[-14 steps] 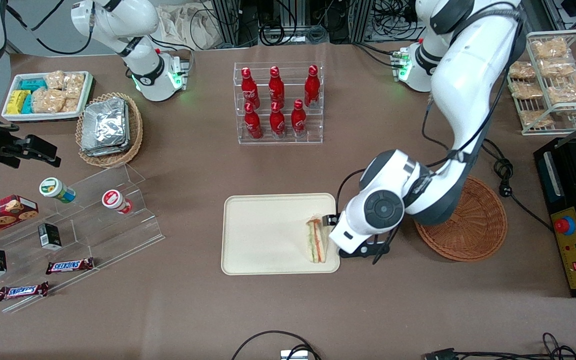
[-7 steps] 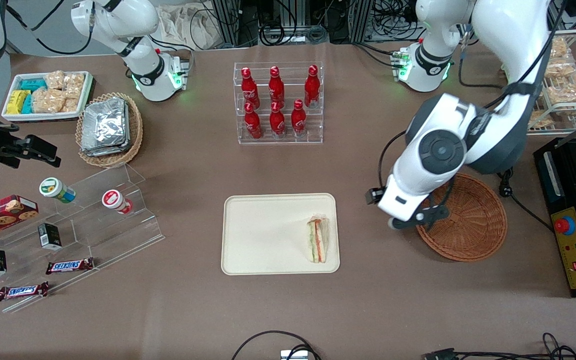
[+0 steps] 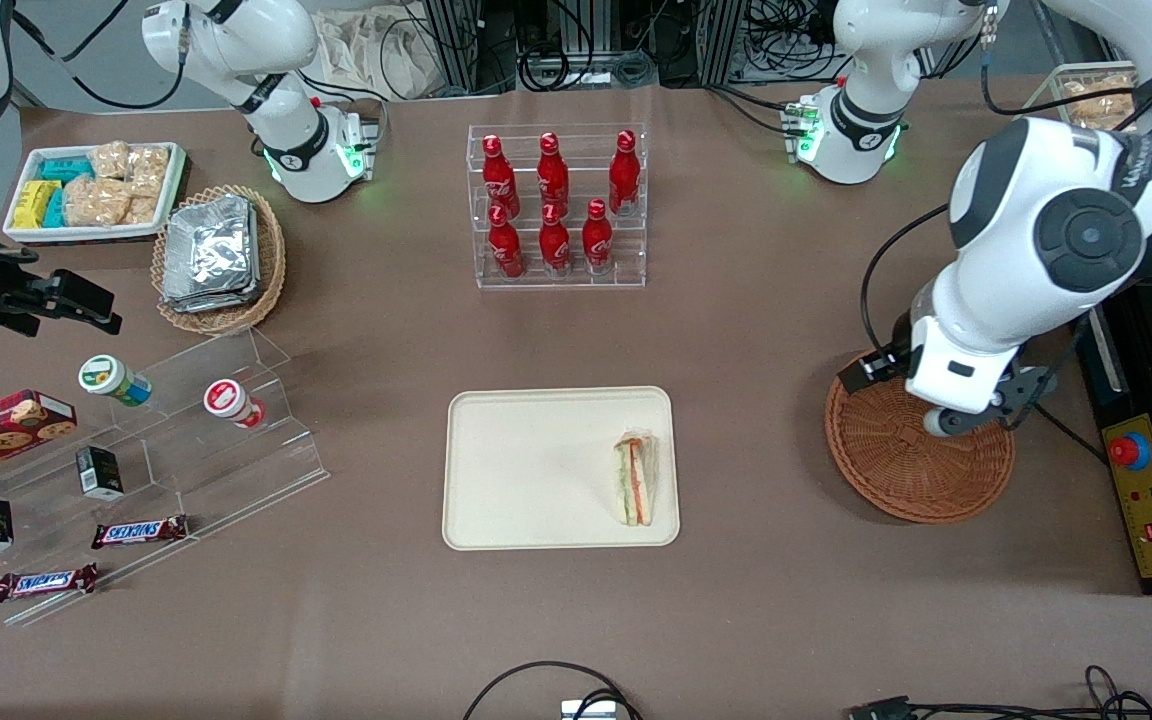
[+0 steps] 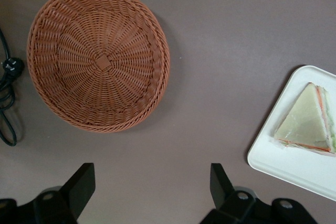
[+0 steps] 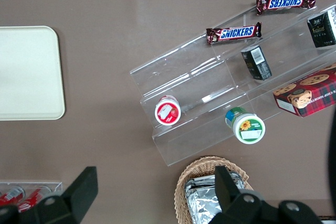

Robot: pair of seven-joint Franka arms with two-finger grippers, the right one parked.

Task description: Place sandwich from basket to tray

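The sandwich (image 3: 636, 477), a wrapped triangular wedge with orange and green filling, lies on the cream tray (image 3: 526, 470) near the tray's edge toward the working arm; it also shows in the left wrist view (image 4: 308, 121) on the tray (image 4: 286, 169). The reddish-brown wicker basket (image 3: 901, 470) is empty and shows whole in the wrist view (image 4: 98, 59). My left gripper (image 3: 971, 405) hangs high above the basket's edge, open and empty; its two dark fingers (image 4: 79, 187) stand wide apart over bare table.
A clear rack of red bottles (image 3: 556, 205) stands farther from the camera than the tray. A black control box (image 3: 1141, 490) and a cable (image 3: 1011, 345) lie beside the basket. Acrylic steps with snacks (image 3: 136, 470) sit toward the parked arm's end.
My left gripper has left the sandwich on the tray, risen and swung from the tray's edge toward the working arm's end, to above the basket. The sandwich has not moved.
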